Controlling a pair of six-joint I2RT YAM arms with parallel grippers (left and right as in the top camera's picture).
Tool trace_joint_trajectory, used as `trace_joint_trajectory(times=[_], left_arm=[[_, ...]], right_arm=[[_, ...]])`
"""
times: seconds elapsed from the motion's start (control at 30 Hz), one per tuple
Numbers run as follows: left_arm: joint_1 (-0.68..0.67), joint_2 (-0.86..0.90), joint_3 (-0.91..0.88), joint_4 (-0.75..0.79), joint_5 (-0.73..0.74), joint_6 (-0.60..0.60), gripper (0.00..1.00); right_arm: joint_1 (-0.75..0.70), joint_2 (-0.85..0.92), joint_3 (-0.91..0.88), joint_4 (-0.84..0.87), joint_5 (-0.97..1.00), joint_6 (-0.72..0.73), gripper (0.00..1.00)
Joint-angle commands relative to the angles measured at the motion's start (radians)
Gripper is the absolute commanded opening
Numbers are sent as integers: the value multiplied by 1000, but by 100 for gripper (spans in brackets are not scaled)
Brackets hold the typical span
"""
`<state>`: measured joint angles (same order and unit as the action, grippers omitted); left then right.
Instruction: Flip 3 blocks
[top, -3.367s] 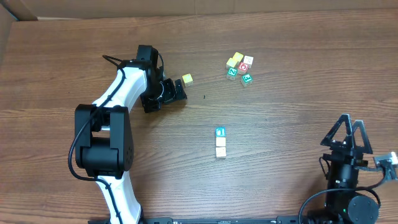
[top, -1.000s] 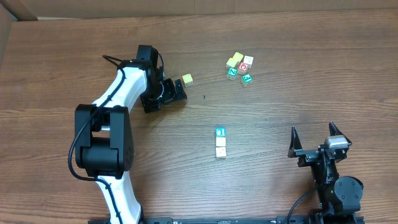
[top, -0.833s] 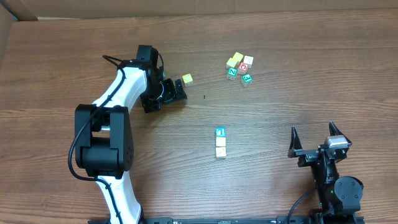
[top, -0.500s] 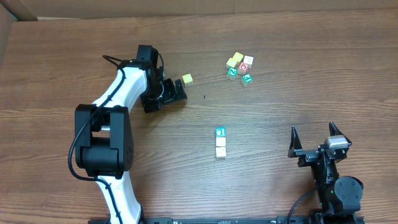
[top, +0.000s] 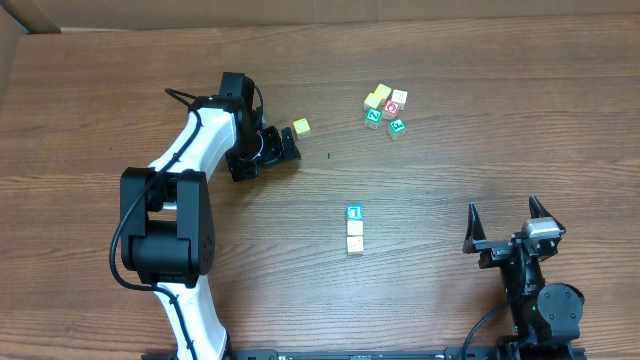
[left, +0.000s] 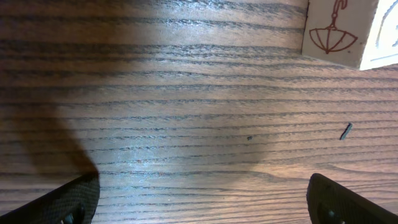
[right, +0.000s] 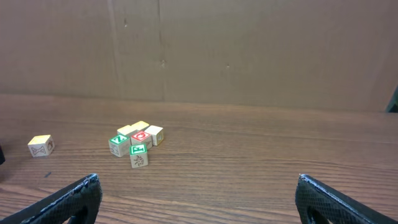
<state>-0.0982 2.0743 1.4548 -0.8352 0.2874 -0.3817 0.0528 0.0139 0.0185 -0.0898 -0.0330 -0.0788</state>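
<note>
Three blocks lie in a short column at the table's middle: a cyan-faced block (top: 354, 213), a pale yellow block (top: 354, 229) touching it, and a cream-white block (top: 354, 244) nearest the front. My left gripper (top: 288, 147) is far from them at the back left, open over bare wood (left: 205, 208) with nothing between its fingers. My right gripper (top: 510, 236) stands open near the front right edge, well to the right of the column, with its jaws wide apart (right: 208, 202). The three blocks do not show in either wrist view.
A lone yellow cube (top: 301, 127) sits just beyond my left gripper and shows a red umbrella drawing (left: 339, 28) in the left wrist view. A cluster of green-marked, red-marked and yellow cubes (top: 385, 108) lies at the back (right: 134, 140). A cardboard wall (right: 249, 50) backs the table.
Earlier the right gripper was folded up at the front right corner; it has since swung out level and a little left. Over the last second the right gripper stayed still.
</note>
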Motion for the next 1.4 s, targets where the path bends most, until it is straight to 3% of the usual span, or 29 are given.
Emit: trace_joint_trajectory(times=[0.0, 0.33, 0.5, 0.57, 1.0, 1.2, 1.37], left_arm=[[-12, -55, -13, 10, -10, 23, 100], [-21, -626, -13, 10, -10, 23, 100], [-20, -1094, -13, 10, -9, 23, 100], [-20, -1203, -13, 3, -13, 31, 100], [9, -1624, -55, -264, -162, 45, 100], [20, -1913, -225, -306, -275, 46, 100], [20, -2053, -347, -304, -292, 45, 100]], right_arm=[[-5, -11, -10, 5, 12, -4, 100], [-5, -11, -10, 5, 12, -4, 100], [-5, -11, -10, 5, 12, -4, 100], [-5, -11, -10, 5, 12, -4, 100], [-5, -11, -10, 5, 12, -4, 100], [-5, -11, -10, 6, 12, -4, 100], [-5, -11, -10, 5, 12, -4, 100]])
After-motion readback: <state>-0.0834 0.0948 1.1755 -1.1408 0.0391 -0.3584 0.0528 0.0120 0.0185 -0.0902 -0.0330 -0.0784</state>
